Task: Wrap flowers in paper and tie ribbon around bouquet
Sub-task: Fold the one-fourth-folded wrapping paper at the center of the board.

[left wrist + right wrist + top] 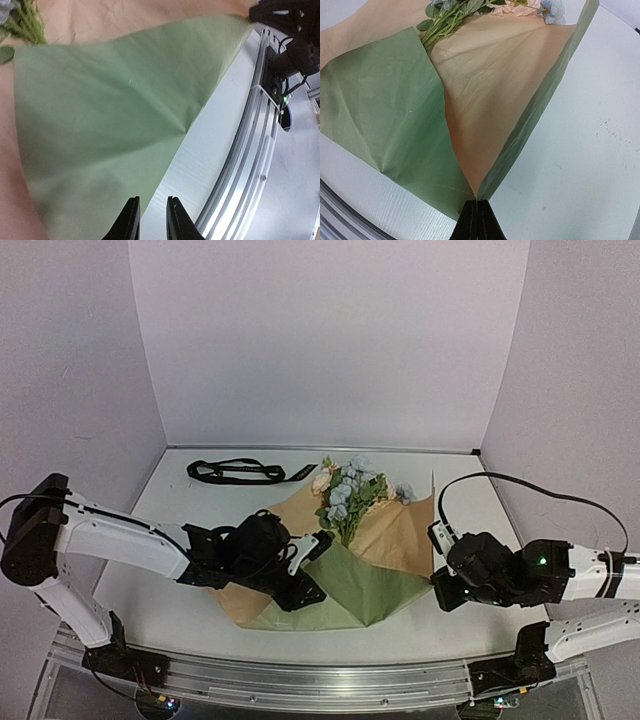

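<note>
The flowers (348,490) lie on the large paper (395,532), blooms toward the back wall, stems under a folded-over olive-green flap (350,590). In the right wrist view the flowers (465,10) sit at the top and the paper (490,85) shows its tan inner face. My right gripper (477,201) is shut on the paper's near right corner and appears in the top view as right gripper (438,590). My left gripper (152,200) hovers over the green flap's (110,115) near edge, jaws slightly apart with nothing between them; from above it is left gripper (312,596). The black ribbon (237,471) lies loose at the back left.
An aluminium rail (300,680) runs along the table's near edge, close to the left gripper's fingers, and shows as rail (250,165). White walls close in the table on three sides. The right arm's base (292,45) stands by the rail.
</note>
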